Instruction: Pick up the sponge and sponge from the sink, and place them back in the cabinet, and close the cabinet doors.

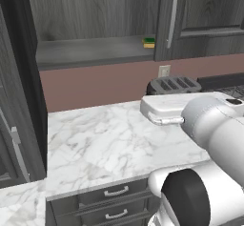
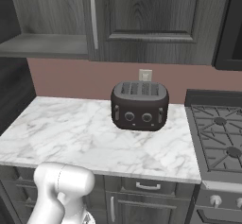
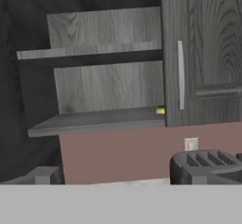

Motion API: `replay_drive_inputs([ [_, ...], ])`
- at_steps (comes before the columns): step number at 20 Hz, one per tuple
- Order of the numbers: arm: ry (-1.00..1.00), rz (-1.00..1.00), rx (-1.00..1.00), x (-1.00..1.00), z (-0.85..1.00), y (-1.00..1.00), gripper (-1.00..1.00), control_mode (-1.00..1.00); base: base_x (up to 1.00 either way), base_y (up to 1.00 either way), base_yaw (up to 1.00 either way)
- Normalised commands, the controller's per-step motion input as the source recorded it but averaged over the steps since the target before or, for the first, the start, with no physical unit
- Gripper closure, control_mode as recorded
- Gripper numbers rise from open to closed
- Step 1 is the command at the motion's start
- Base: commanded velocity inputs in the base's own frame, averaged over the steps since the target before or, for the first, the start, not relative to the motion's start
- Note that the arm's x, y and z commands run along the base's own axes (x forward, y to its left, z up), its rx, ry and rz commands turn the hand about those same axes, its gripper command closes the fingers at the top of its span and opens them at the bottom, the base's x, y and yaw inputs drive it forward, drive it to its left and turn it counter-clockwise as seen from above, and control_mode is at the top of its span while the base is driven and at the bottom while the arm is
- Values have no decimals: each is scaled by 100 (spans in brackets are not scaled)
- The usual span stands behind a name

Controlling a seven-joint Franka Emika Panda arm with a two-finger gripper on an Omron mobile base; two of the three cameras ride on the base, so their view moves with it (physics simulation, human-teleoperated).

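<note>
The wall cabinet [image 1: 90,51] stands with its left half uncovered, showing the flat grey shelf [image 3: 99,120]. One sponge [image 1: 148,42], green on top and yellow below, lies on that shelf against the edge of the shut right cabinet door [image 1: 200,15]; it also peeks out as the sponge [image 3: 160,110] in the hand view. The left door [image 1: 21,87] hangs swung out at the left. My gripper [image 1: 162,109] hovers over the counter in front of the toaster, below the shelf, with nothing seen in it; its fingertips show apart at the bottom of the hand view. The sink is out of view.
A dark toaster [image 2: 140,105] stands on the white marble counter [image 2: 75,133] by the back wall, under the shut door's silver handle [image 2: 93,17]. A gas stove [image 2: 220,133] adjoins the counter's right end. Drawers [image 1: 114,191] run below the counter's front edge.
</note>
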Motion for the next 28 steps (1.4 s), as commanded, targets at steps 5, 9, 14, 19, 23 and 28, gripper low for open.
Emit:
replay_drive_inputs([
  [5, 0, 0, 0, -22, -14, 48, -100, -100, 0, 0, 0],
  [9, 0, 2, 0, -2, -13, 55, -100, -100, 0, 0, 0],
  [14, 0, 3, 0, 0, -3, 48, -100, -100, 0, 0, 0],
  [19, 0, 4, 0, -3, -2, 38, -100, -100, 0, 0, 0],
  [23, 0, 5, 0, -13, 0, 30, -100, -100, 0, 0, 0],
  [28, 1, 4, 0, -11, 0, 29, -100, -100, 0, 0, 0],
])
